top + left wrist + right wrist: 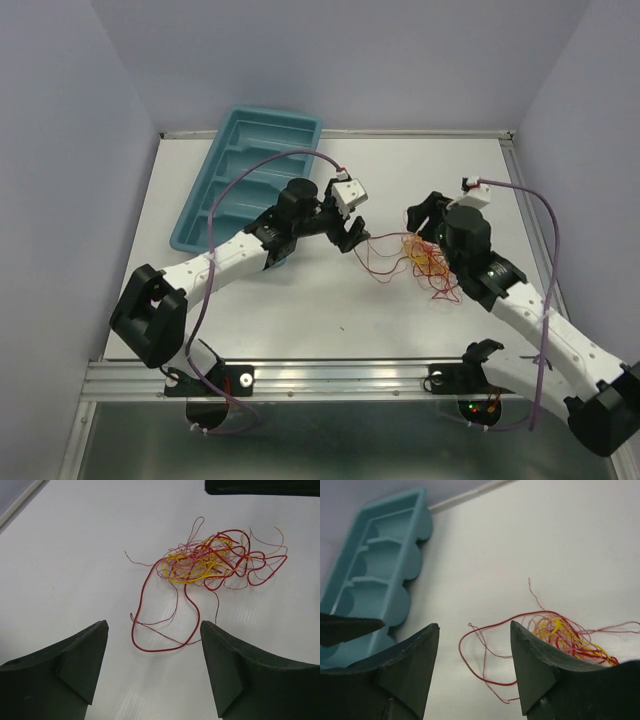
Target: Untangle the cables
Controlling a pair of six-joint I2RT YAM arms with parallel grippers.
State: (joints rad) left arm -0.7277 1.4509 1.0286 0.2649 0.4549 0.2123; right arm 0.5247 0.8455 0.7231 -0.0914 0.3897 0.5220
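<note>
White tabletop (300,320) fills most of my overhead view. Far left on it lies a teal compartment tray (250,160), set at a slant, with the left arm (225,258) crossing its near end. The right wrist camera shows me the tray's scalloped side and its divided pockets, which are less clear from above. Purple cords (553,230) loop off both arms.

The left gripper (154,626) hangs with its fingers wide and nothing between them. The right gripper (474,625) also stands parted, holding nothing.

From overhead, the right arm's wrist covers part of the cables (425,260), which lie on the table right of centre, between the two grippers. My left wrist camera shows the whole tangle: thin red and yellow wires in a loose nest, yellow bunched in the middle, red loops spilling outward, and one long red loop trailing toward the left fingers.
</note>
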